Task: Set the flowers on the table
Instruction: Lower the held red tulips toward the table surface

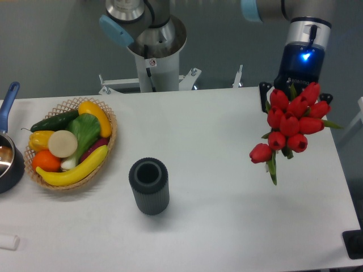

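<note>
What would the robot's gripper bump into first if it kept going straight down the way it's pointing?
Probably the white table. The gripper points down, holding the bunch of red tulips, whose stems would touch first. Nothing else shows beneath, though depth is unclear.

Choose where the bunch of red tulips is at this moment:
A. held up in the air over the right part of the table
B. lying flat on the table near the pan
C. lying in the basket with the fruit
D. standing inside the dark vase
A: the red tulips hang below the gripper, above the white table, well apart from the dark vase.
</note>
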